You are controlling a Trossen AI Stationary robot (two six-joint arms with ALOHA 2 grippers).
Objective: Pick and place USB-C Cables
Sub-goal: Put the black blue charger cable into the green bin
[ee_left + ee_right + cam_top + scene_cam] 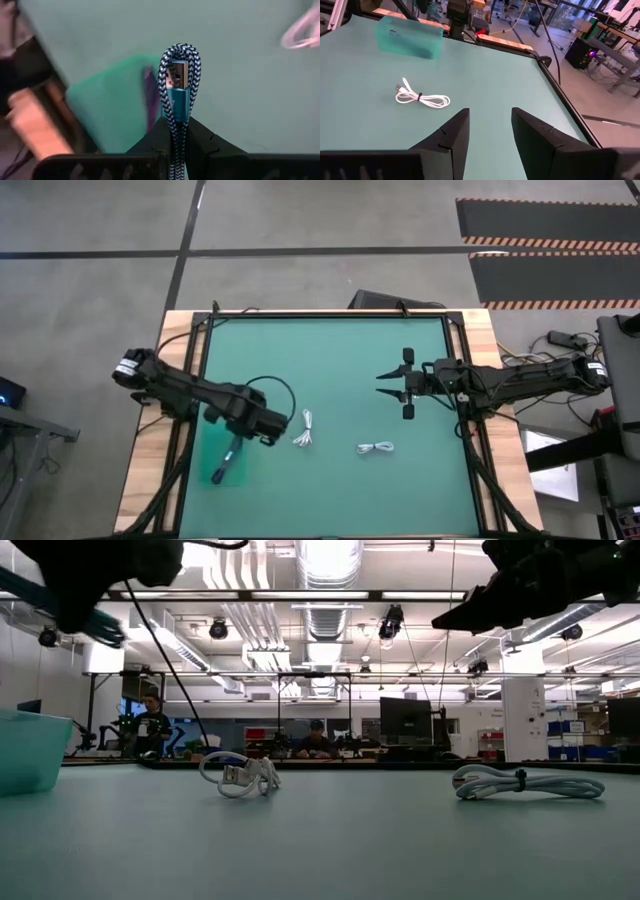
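Left wrist view: left gripper (175, 145) pinches a braided cable (179, 80) over the bin (107, 110); a tilted release could miss; right gripper (490, 127) gapes empty.

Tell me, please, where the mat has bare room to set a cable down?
The far half of the mat, behind both arms, is bare, as is the near right corner past the right cable. It is crowded near left: the left gripper holds a braided cable over the bin, beside the other white cable.
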